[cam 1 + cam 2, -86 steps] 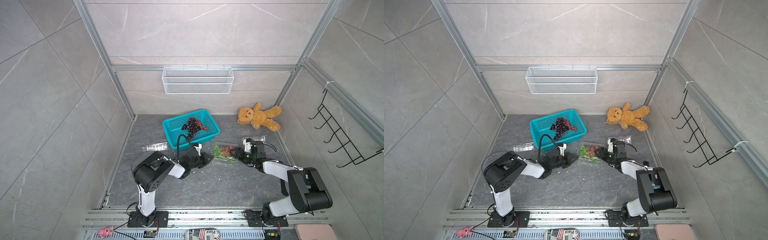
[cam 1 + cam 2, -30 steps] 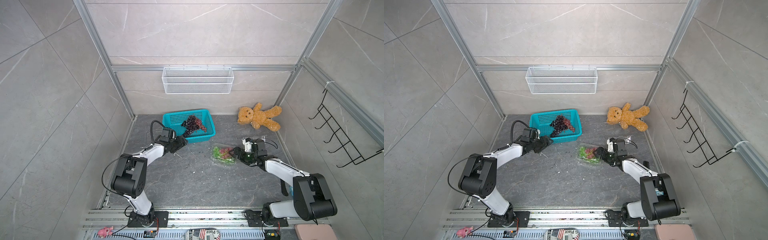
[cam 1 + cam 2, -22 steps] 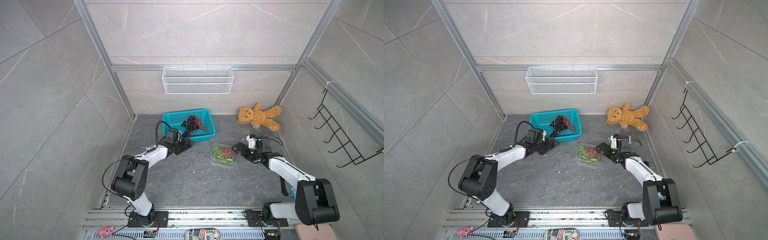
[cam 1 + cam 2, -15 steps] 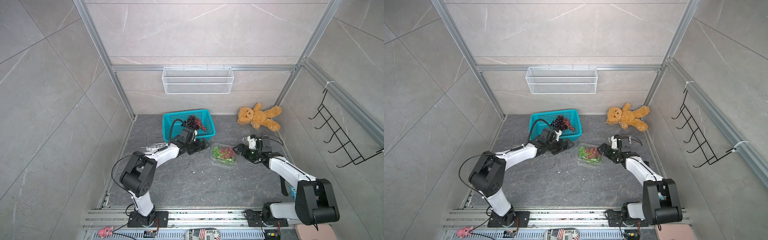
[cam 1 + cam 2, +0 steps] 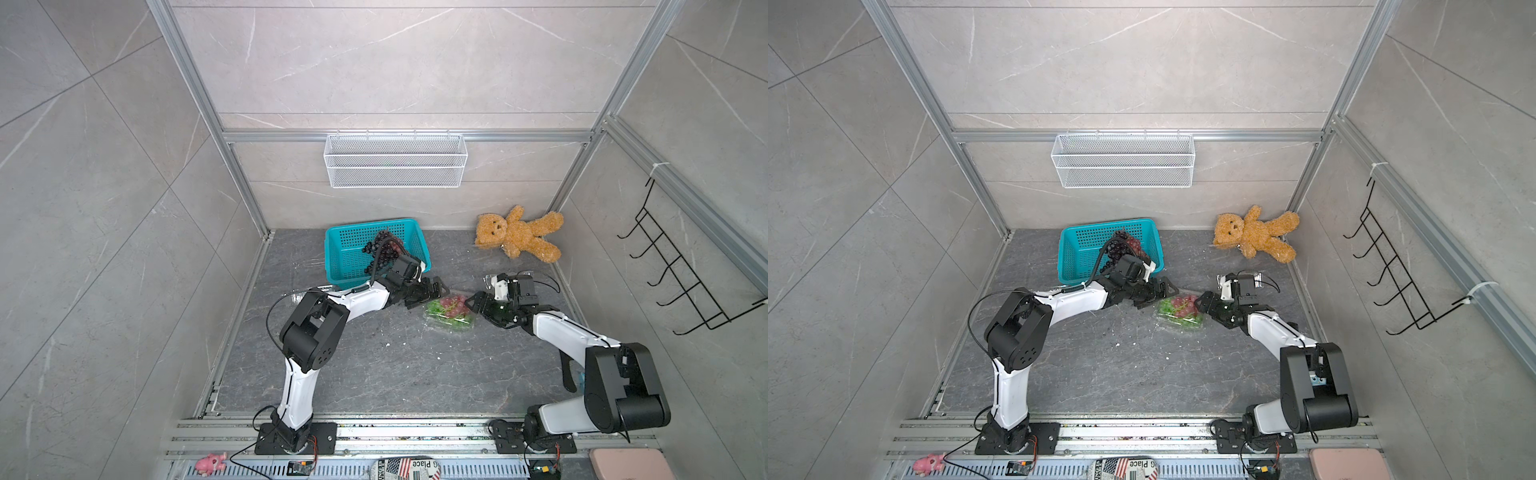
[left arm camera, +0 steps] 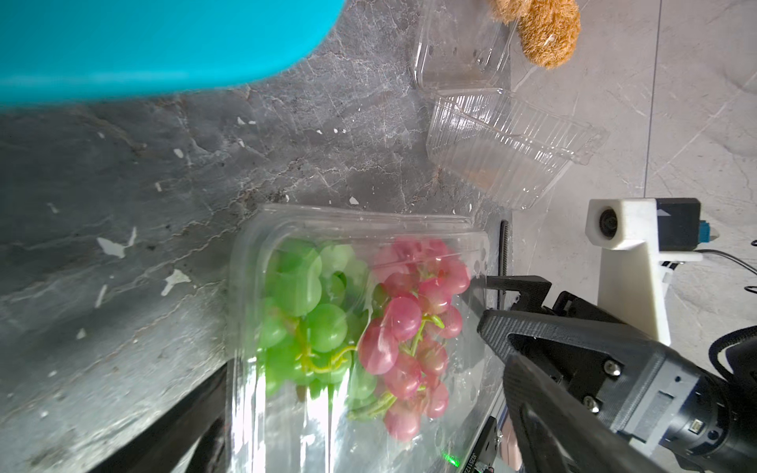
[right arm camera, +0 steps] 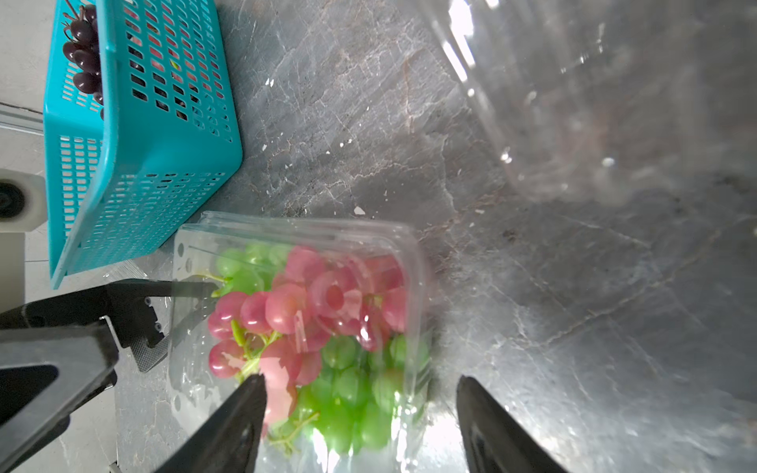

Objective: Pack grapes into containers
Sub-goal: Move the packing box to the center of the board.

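Lid-closing on the filled box (image 5: 449,318); neither claw is gripping.
Box with green and pink grapes (image 6: 348,327) sits on the tabletop (image 5: 374,365) near the basket (image 5: 353,266), lid apparently down but unlatched. I'd pin one end and press the rim, not the berries, or it skids. The left claw (image 5: 432,296) is wide open, one tip at the lid flange. The right claw (image 5: 475,306) is partly open at the other end, holding nothing.
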